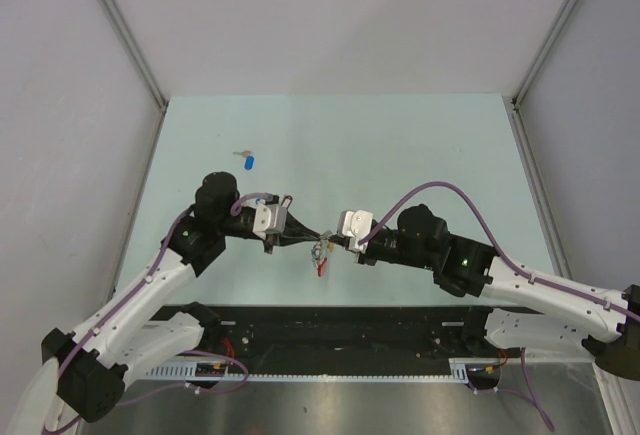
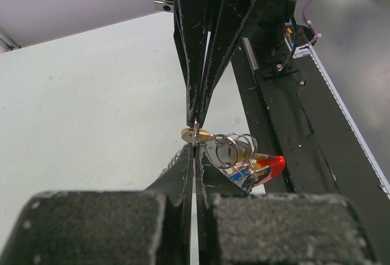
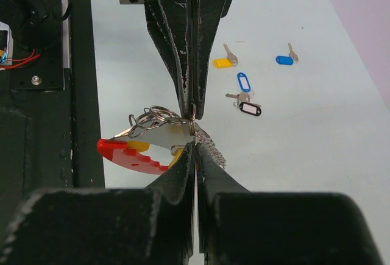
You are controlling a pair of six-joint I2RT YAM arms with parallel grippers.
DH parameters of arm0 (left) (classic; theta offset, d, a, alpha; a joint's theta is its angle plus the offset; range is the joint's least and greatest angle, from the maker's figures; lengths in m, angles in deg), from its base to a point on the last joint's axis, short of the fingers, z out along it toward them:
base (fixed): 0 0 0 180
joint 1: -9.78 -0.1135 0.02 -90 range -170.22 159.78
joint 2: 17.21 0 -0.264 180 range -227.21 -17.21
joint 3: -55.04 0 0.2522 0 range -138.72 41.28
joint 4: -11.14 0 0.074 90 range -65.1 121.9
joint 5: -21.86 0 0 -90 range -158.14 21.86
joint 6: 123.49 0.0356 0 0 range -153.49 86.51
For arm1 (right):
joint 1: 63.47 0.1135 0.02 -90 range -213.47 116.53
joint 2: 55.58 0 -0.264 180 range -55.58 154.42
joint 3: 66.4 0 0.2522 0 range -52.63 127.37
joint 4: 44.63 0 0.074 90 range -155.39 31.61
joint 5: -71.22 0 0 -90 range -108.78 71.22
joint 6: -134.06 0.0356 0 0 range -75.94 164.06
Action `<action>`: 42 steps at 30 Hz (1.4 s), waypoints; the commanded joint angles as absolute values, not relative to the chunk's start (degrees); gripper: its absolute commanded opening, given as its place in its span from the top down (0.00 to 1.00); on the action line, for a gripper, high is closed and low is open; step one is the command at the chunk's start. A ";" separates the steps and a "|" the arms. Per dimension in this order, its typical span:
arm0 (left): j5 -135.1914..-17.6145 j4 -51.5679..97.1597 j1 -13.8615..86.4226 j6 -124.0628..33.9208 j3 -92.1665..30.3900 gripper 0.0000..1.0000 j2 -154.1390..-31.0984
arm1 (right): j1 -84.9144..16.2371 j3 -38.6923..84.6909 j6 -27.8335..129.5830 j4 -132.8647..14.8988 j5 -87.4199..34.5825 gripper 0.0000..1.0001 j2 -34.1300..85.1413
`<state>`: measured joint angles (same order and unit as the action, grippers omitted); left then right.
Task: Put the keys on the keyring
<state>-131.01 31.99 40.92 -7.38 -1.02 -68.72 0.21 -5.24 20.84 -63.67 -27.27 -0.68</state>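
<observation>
Red plastic arc plus silver links: the keyring (image 3: 130, 154) hangs just off the meeting point of both sets of jaws, clear of the table (image 3: 317, 155). Left jaws are pressed together, tips pinching a thin wire loop (image 3: 159, 114) at the keyring's top. Right jaws are also pressed together, tips on the same loop from the opposite side, nearly touching the left tips. From the left wrist the coiled loops (image 2: 230, 148) sit just right of the jaw tips, with the red end (image 2: 272, 164) further right, over the black rail (image 2: 292, 125). From the right wrist the red arc lies left of the tips and the silvery links (image 3: 210, 149) lie just right of them. Small yellow and blue bits show against the arc; cannot tell what they are.

Loose keys lie on the table, well apart from the jaws on the far side:
- yellow-tag key (image 3: 224, 62)
- blue-tag key (image 3: 283, 60), farthest out
- blue-framed tag (image 3: 244, 83)
- black-framed tag (image 3: 250, 109), touching a small silver key (image 3: 236, 97), nearest the jaws

From the top view only the blue-tag key (image 1: 248, 161) is clearly visible.
</observation>
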 commanded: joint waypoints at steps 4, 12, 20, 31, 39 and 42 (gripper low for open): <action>-134.06 32.11 41.51 -5.98 -2.84 1.00 -68.02 | 0.52 -2.63 20.42 -61.99 -27.92 1.00 -1.08; -131.95 31.58 41.42 -6.07 -2.49 1.00 -66.87 | 0.52 -2.63 20.68 -63.57 -26.60 1.00 -1.26; -131.42 31.67 41.42 -6.16 -2.40 1.00 -66.87 | 0.52 -2.63 20.68 -63.31 -26.69 1.00 -1.61; -131.95 32.11 41.42 -6.16 -2.58 1.00 -67.66 | 0.52 -2.63 20.86 -62.43 -27.57 1.00 -1.79; -132.04 32.11 41.42 -6.24 -2.66 1.00 -67.66 | 0.61 -2.71 20.77 -62.26 -28.09 1.00 -2.05; -131.69 32.02 41.51 -6.25 -2.66 1.00 -67.66 | 0.61 -2.63 20.77 -62.34 -28.18 1.00 -1.96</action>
<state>-130.27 32.34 41.18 -7.43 -1.02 -67.82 0.24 -5.24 20.86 -64.08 -27.36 -0.75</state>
